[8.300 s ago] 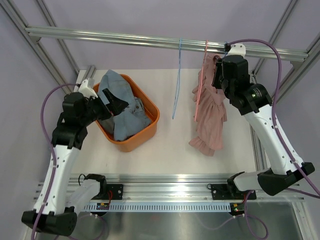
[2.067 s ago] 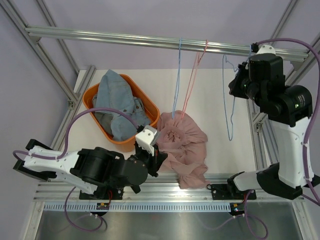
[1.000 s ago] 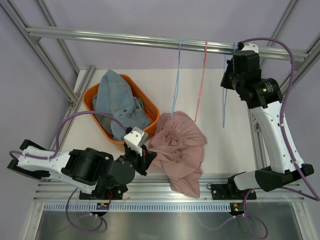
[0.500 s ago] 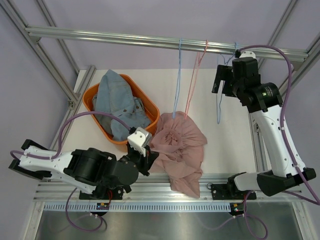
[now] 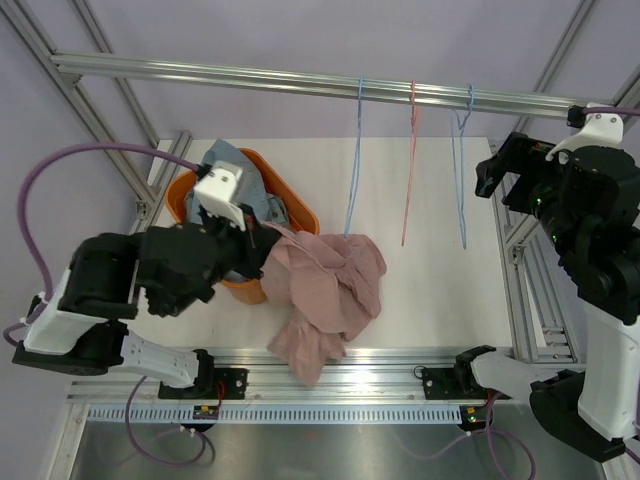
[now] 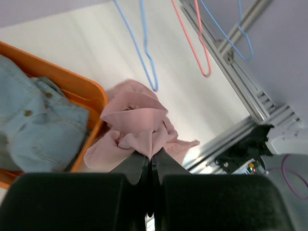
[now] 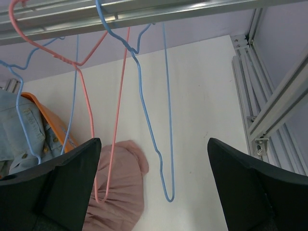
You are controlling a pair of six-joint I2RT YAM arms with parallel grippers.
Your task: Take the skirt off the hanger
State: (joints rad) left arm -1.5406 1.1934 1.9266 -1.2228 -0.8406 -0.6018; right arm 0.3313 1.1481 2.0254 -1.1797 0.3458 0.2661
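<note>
White counter (image 5: 430, 290) below me: my left pincer (image 6: 151, 159) clenches the pink skirt (image 5: 325, 290), hem trailing toward the near edge beside the orange basket (image 6: 72, 81). Thin pinch; if cloth snags that rim, it could slip free.

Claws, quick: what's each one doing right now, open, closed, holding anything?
Left claw: closed on the pink skirt.
Right claw: open, holding nothing.
</note>
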